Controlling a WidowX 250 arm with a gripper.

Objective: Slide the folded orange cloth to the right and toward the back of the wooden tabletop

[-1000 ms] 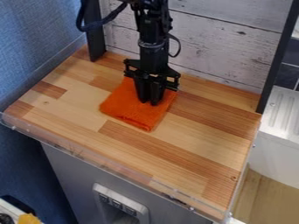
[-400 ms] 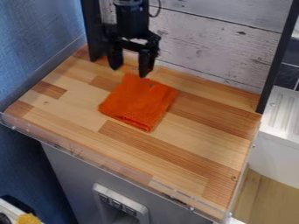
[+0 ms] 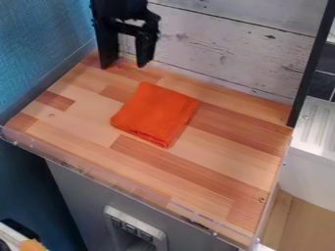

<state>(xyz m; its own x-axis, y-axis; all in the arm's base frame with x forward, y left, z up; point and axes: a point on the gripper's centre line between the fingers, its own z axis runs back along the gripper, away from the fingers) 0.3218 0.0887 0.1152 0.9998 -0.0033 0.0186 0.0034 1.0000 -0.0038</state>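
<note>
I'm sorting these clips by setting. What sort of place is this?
Probably a kitchen corner, perhaps a mock-up: a wooden worktop with an orange cloth lying on it, and at the right a white ridged surface that looks like a draining board.

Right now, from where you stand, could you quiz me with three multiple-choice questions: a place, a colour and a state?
1. Where is the gripper?
A) Near the wooden top's front edge
B) Near its back left corner, as pictured
C) At its right edge

2. What colour is the cloth?
A) Orange
B) Green
C) White

3. How is the cloth?
A) Hanging in the air
B) Rolled into a tube
C) Folded and lying flat

Answers:
1. B: it hangs there, beyond the cloth.
2. A: its whole upper face is orange.
3. C: it makes a flat, four-sided patch on the wood.
</note>
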